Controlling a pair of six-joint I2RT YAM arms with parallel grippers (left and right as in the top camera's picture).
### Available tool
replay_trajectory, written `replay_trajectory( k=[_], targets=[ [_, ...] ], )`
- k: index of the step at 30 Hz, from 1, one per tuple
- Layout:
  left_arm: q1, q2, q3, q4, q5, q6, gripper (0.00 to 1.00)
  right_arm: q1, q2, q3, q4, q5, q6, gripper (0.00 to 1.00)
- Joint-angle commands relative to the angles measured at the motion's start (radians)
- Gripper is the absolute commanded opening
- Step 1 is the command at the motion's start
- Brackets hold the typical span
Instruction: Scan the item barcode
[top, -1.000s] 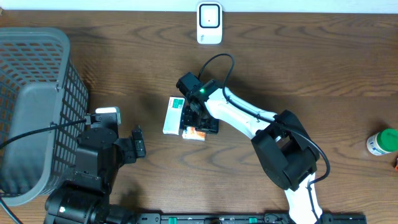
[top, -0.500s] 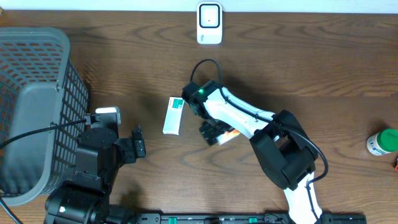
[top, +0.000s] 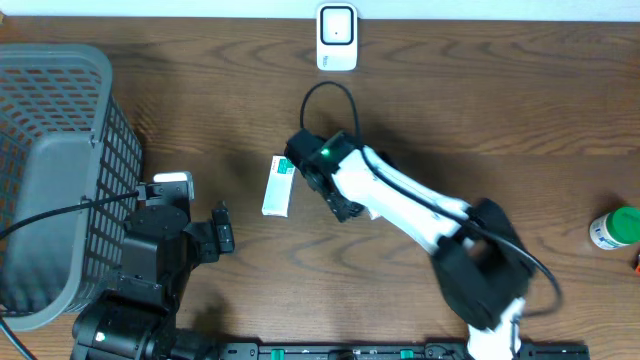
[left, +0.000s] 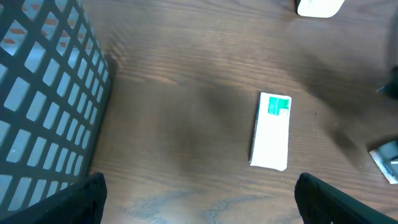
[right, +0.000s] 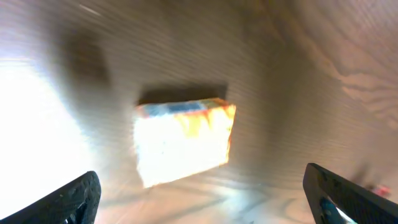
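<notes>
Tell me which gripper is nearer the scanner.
Right. The right gripper is mid-table, on the scanner's near side; the left gripper sits farther off, beside the basket.

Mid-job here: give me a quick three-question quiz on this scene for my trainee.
1. True or false: the right pincer is clamped on the orange-and-white box.
2. What lies on the table ahead of the left pincer? A) white-and-green box B) a mug C) a spoon
3. Fill in: the green-capped bottle stands at the overhead view's ___ edge.

Key: 1 false, the box lies free under wide-open jaws; 2 A; 3 right.
</notes>
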Motion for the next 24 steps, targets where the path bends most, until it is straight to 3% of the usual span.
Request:
replay_trajectory(
  k=[1, 2, 5, 9, 16, 24],
  targets=[
    [0.002, -0.001, 0.005, 0.000, -0.016, -0.006, 0.96, 0.000, -0.087, 0.003, 0.005, -0.079, 0.109, 0.99],
    [0.002, -0.001, 0.005, 0.000, -0.016, -0.006, 0.96, -0.006, -0.090, 0.003, 0.010, -0.079, 0.154, 0.93],
    [0.002, -0.001, 0.005, 0.000, -0.016, -0.006, 0.96, -0.031, -0.080, 0.002, 0.055, -0.116, 0.219, 0.42],
    [0.002, -0.001, 0.005, 0.000, -0.016, -0.006, 0.96, -0.064, -0.029, 0.002, 0.164, -0.237, 0.218, 0.04],
    [0.002, -0.001, 0.005, 0.000, -0.016, -0.006, 0.96, -0.114, 0.092, 0.002, 0.266, -0.269, 0.345, 0.01],
    [0.002, -0.001, 0.005, 0.000, -0.016, -0.006, 0.96, -0.154, 0.122, 0.002, 0.240, -0.322, 0.342, 0.01]
  ],
)
